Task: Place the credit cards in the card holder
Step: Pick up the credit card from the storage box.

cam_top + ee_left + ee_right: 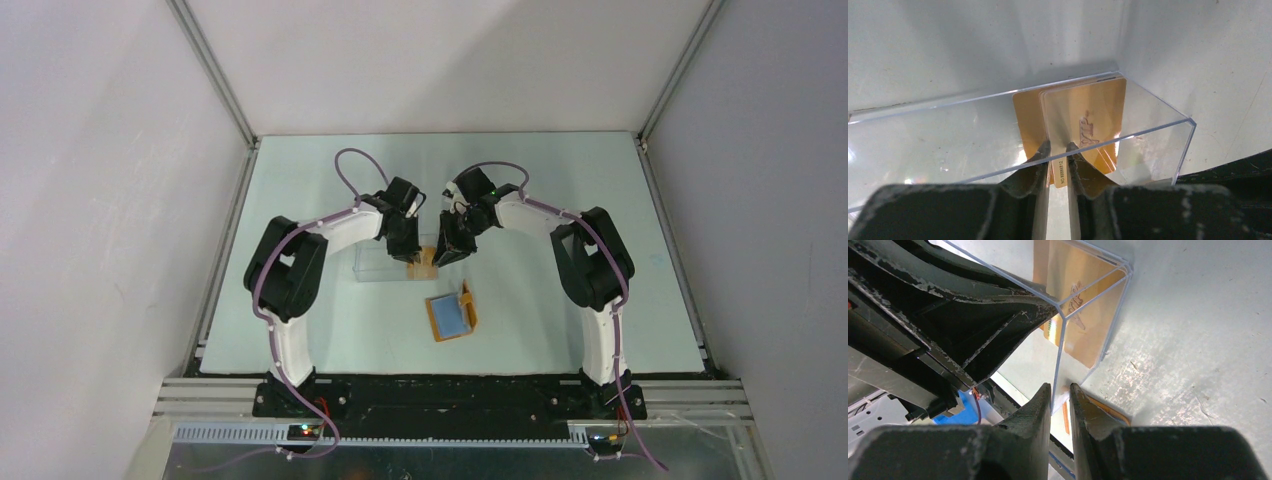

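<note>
A stack of tan-orange thin rectangular cards (1083, 107) is straddled by the left pincer (1058, 146) inside the clear rectangular plastic case (1153, 110); whether it is clamped cannot be told. The case wall between its fingers is gripped by the right pincer (1060, 387).

Top external camera is looking steeply down from above and behind the arm bases over the whole tabletop (600, 200); wrist cameras are peering at close range past the left end effector (1058, 150) and right end effector (1060, 392); all are sharing the clear case (1158, 145) and credit cards (1083, 115).
</note>
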